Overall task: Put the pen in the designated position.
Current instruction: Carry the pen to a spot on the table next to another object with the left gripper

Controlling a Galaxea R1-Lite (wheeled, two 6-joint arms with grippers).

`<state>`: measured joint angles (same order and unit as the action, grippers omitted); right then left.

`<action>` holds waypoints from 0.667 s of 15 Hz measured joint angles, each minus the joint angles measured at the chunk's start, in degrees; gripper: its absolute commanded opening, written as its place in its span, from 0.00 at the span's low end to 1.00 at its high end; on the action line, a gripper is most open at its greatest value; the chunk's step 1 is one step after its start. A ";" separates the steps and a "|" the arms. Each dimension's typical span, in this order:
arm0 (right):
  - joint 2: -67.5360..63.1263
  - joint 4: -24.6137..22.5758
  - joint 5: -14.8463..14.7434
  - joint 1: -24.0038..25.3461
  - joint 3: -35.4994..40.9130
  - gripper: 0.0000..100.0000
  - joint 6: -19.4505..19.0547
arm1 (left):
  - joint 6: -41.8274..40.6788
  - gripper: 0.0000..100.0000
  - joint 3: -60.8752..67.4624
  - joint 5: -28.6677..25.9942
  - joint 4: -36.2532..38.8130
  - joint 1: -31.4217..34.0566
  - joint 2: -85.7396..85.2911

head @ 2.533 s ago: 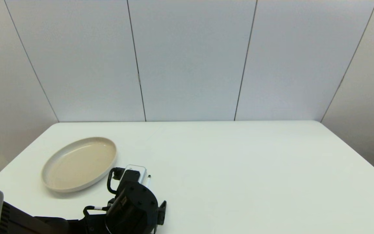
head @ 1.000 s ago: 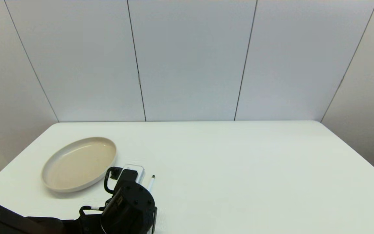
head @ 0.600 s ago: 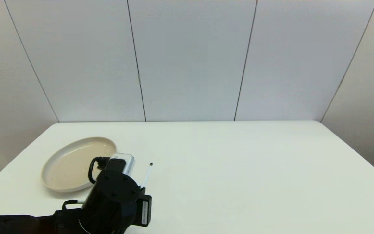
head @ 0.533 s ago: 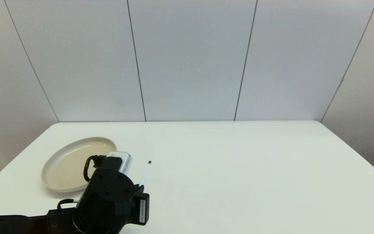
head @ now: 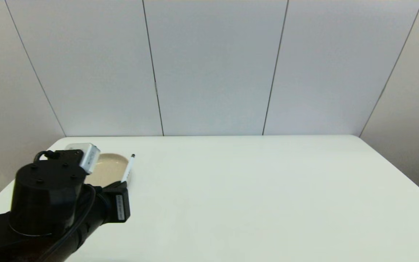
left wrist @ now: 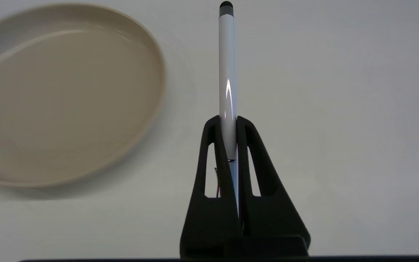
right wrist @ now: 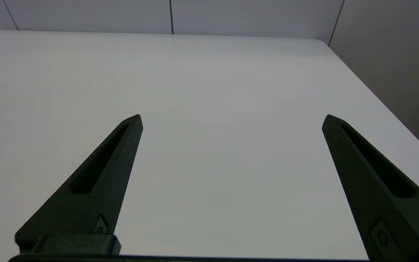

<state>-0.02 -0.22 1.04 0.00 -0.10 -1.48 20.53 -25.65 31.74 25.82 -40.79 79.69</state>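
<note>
The slim white pen [head: 128, 169] with its dark tip [left wrist: 226, 4] sticks out of my left gripper [left wrist: 227, 122], which is shut on its barrel [left wrist: 227, 80]. In the head view the left arm hangs above the table's left side, with the pen's tip beside the right rim of the beige oval dish [head: 108, 171]. In the left wrist view the dish [left wrist: 60, 94] lies apart from the pen, over bare white tabletop [left wrist: 340, 109]. My right gripper [right wrist: 231, 122] is open over plain table and out of the head view.
The white table [head: 253, 196] ends at a grey panelled wall [head: 213, 69] behind. Its right edge [right wrist: 373, 98] shows in the right wrist view. The left arm's black body [head: 46, 196] covers most of the dish.
My left arm has risen and swung left and farther back with the pen held in it. It now covers much of the dish. The dish has not moved.
</note>
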 measured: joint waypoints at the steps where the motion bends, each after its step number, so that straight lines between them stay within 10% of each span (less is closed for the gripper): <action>1: 0.00 0.00 -0.02 0.00 0.00 1.00 0.02 | -1.46 0.00 -0.01 -0.02 -0.07 2.43 -1.39; 10: 0.00 0.00 0.00 0.00 0.00 1.00 0.02 | -11.11 0.00 -1.46 -0.11 0.13 25.61 -7.84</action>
<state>-0.02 -0.22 1.04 0.00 -0.10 -1.45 9.42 -27.11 31.63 25.95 -15.18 71.85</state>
